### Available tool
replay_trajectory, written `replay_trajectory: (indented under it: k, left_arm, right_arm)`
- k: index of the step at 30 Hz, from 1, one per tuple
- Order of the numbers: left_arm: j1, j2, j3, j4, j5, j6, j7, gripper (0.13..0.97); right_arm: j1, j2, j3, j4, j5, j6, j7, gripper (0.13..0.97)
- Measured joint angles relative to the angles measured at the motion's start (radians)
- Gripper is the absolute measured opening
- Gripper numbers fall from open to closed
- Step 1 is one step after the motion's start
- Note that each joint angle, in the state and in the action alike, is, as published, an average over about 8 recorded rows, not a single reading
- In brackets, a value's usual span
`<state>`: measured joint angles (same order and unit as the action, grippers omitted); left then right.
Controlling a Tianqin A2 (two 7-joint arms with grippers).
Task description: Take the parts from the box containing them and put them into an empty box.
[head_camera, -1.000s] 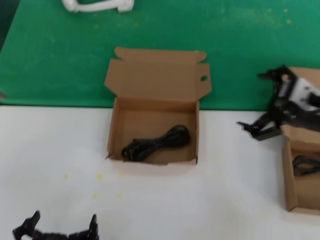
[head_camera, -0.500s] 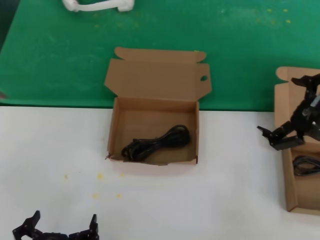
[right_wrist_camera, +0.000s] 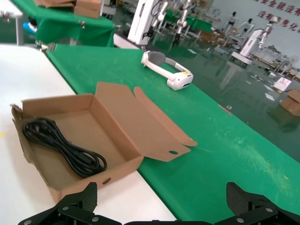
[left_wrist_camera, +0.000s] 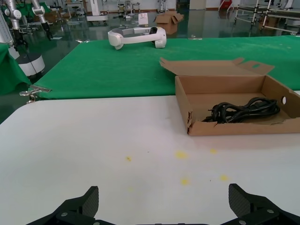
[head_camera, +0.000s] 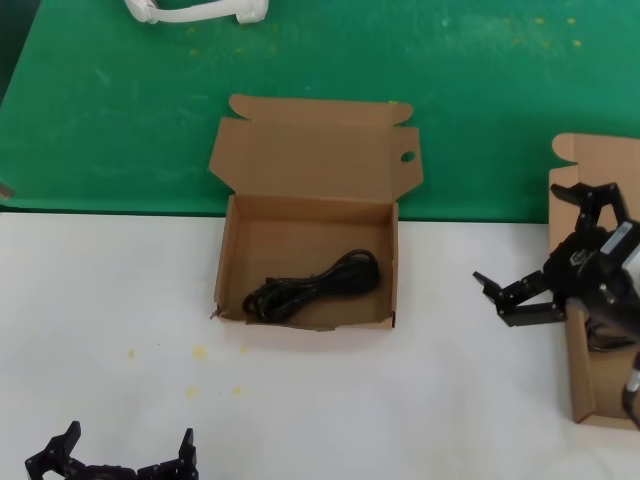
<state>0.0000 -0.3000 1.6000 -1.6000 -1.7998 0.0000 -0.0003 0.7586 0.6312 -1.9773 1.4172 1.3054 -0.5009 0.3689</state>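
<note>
Lower left of head view: left gripper [head_camera: 118,462] parked, fingers spread wide, nothing between them, well apart from both boxes.

Centre: box w/ holed flap [head_camera: 307,262], lid thrown back onto the green cloth [head_camera: 120,110], already has one coiled cable [head_camera: 312,286] lying on its floor, so it's the receiving box. Its front wall is low and ragged; a cable dropped near that edge could spill onto the white table [head_camera: 120,290].

Right edge: right gripper [head_camera: 560,255] hangs w/ jaws wide, empty, just at the left wall of the plain-lidded box [head_camera: 584,385]. Remaining cable [head_camera: 605,335] mostly hidden behind the arm.

Risks, my read:
- fingers catch the cardboard wall on descent, box shoves or tips
- loose coil, so a pinch on one strand could unravel it mid-carry & snag on the rim
- box partly out of frame, so grasp aim is poorly seen
</note>
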Motion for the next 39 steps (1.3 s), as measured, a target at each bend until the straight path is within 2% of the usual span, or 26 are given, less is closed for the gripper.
replay_trajectory:
  k: [39]
  left_arm:
    - [0.000,0.000,0.000,0.000,0.000,0.000,0.000,0.966]
  right_arm:
    - [-0.498,-0.217,0.248,0.120,0.325,0.329,-0.242,0.966]
